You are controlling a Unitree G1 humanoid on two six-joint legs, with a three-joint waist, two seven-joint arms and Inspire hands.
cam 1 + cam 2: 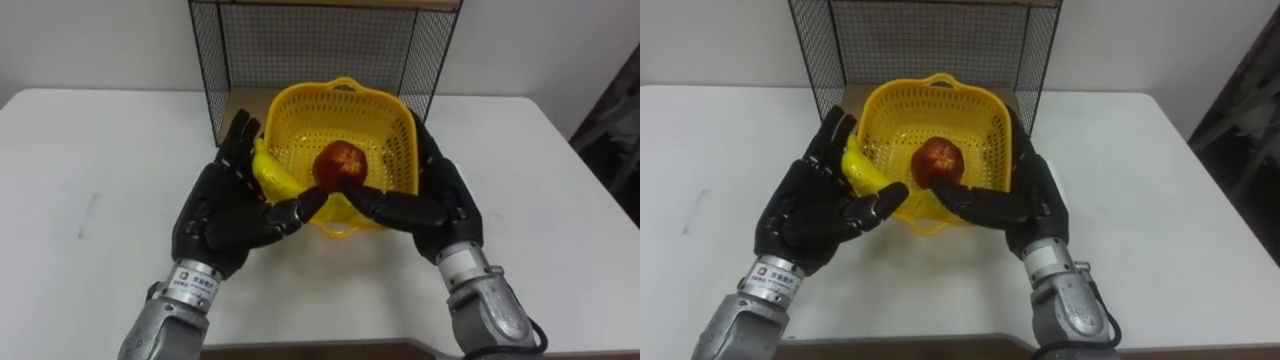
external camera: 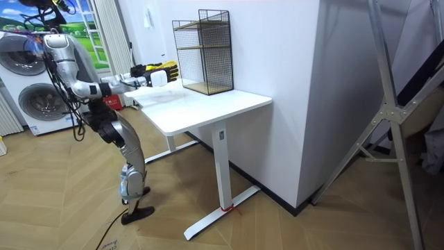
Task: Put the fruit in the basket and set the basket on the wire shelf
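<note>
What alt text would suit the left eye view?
The left hand and right hand, open, flank a yellow basket holding a red apple, with a banana at its left edge, before a wire shelf on a white table.

home laundry corner: stacked washing machines, curtain, wood-plank floor, white desk by white wall.

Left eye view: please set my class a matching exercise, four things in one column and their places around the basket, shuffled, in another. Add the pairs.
Things:
1 apple
2 banana
3 shelf
4 right hand

Places:
A behind the basket
B at the basket's right side
C inside the basket
D at the basket's left side, against the left hand

Pairs: 1-C, 2-D, 3-A, 4-B
</note>
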